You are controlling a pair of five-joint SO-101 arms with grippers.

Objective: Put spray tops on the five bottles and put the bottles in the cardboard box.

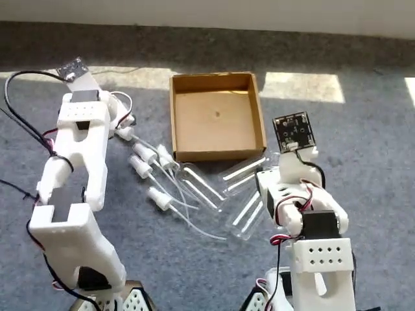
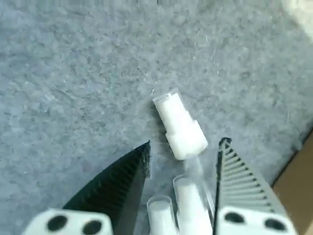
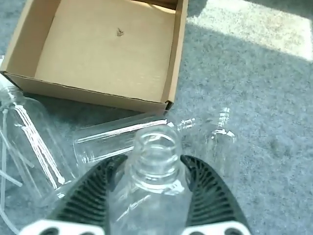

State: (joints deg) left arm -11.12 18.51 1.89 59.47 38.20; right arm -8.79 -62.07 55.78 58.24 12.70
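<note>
Top-down picture of a grey carpeted table (image 1: 363, 142) with two white robot arms; a shallow open cardboard box (image 1: 174, 116) sits at the far middle, with nothing inside. The left gripper (image 2: 186, 143) is low over the carpet to the left of the box, its black jaws spread wide; a white spray top (image 2: 180, 125) lies on its side just ahead of the fingertips, untouched. Other spray tops (image 1: 159, 197) with thin tubes lie scattered between the left arm and the box. The right gripper (image 3: 154, 159) is near the box's front right corner, its jaws closed around a clear bottle (image 3: 155, 186) whose open neck points past the fingertips; other bottles (image 1: 200, 184) lie on their sides just in front of the box.
</note>
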